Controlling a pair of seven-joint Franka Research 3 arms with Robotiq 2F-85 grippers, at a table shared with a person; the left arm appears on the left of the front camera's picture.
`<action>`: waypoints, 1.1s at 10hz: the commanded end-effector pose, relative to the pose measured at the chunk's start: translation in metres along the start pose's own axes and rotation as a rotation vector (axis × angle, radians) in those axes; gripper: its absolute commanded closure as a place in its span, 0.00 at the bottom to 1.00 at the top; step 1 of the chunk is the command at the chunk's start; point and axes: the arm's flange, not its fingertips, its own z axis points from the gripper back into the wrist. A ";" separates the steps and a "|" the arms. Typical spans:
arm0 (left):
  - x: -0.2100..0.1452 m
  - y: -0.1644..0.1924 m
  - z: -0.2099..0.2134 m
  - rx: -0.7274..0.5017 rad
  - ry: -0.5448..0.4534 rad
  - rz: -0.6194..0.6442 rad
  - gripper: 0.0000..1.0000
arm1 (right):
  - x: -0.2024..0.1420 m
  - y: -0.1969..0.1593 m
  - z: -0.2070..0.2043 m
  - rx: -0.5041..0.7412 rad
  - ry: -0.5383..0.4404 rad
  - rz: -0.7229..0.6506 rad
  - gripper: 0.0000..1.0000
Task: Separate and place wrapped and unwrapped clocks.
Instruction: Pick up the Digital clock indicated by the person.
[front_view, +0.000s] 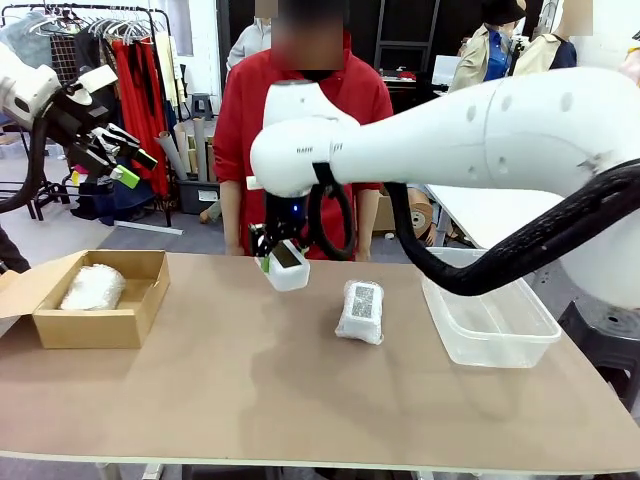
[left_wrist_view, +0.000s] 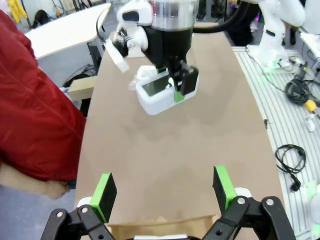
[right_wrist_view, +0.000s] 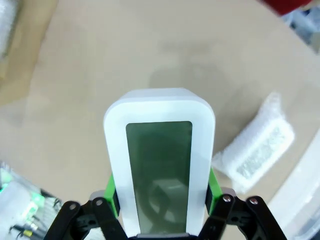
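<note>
Unwrapped clock (front_view: 288, 270) hangs above the table (front_view: 250, 400), clamped lengthwise in the right gripper (front_view: 272, 250). The clear bin (front_view: 487, 350) lies to its right, past the wrapped clock (front_view: 361, 311); the left gripper (left_wrist_view: 164, 192) gapes empty.

The brown table (front_view: 250, 400) in front of me carries three things directly on its top. A wrapped clock (front_view: 361, 310) lies flat near the middle. Well to the left of that clock, by the table's edge, sits an open cardboard box (front_view: 100, 328), and near the clock's right side, not touching it, stands a clear plastic tub (front_view: 497, 350).
</note>
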 end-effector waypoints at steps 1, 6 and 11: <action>-0.001 -0.001 0.000 -0.008 0.004 -0.014 0.00 | 0.002 0.005 0.052 -0.004 -0.037 -0.039 0.60; -0.001 -0.001 0.000 -0.008 0.004 -0.014 0.00 | -0.014 0.009 0.150 -0.004 -0.111 -0.086 0.60; -0.001 -0.001 0.000 -0.008 0.004 -0.014 0.00 | -0.029 0.007 0.190 -0.022 -0.219 -0.125 0.60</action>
